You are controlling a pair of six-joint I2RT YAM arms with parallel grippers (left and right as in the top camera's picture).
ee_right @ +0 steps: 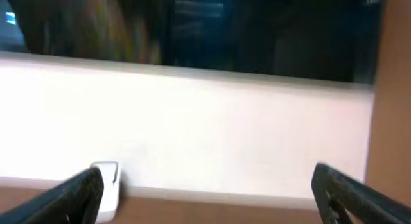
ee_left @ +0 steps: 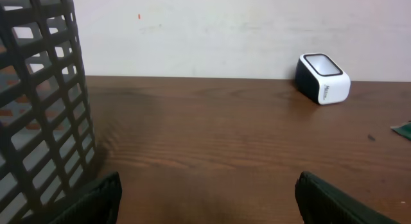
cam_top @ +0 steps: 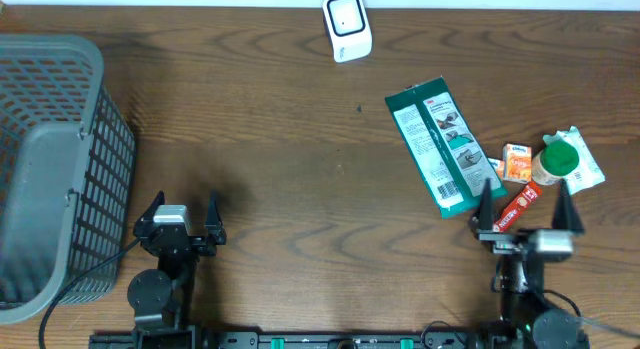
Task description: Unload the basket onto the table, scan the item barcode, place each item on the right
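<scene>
Several items lie at the right of the table: a flat green package (cam_top: 443,146), a small orange packet (cam_top: 517,162), a red stick pack (cam_top: 522,203), a white pouch and a pale jar with a green lid (cam_top: 566,159). A white barcode scanner (cam_top: 346,27) stands at the far edge, also seen as the scanner (ee_left: 323,78) and, blurred, the scanner (ee_right: 106,185). My right gripper (cam_top: 526,194) is open, its fingers high above the table. Its wrist view shows the right gripper (ee_right: 205,179) holding nothing. My left gripper (cam_top: 186,202) is open and empty; the left gripper (ee_left: 207,192) faces bare wood.
A grey mesh basket (cam_top: 50,169) fills the left side, and the basket (ee_left: 38,102) stands close to my left finger. A pale wall runs behind the table's far edge. Brown wood spans between the two arms.
</scene>
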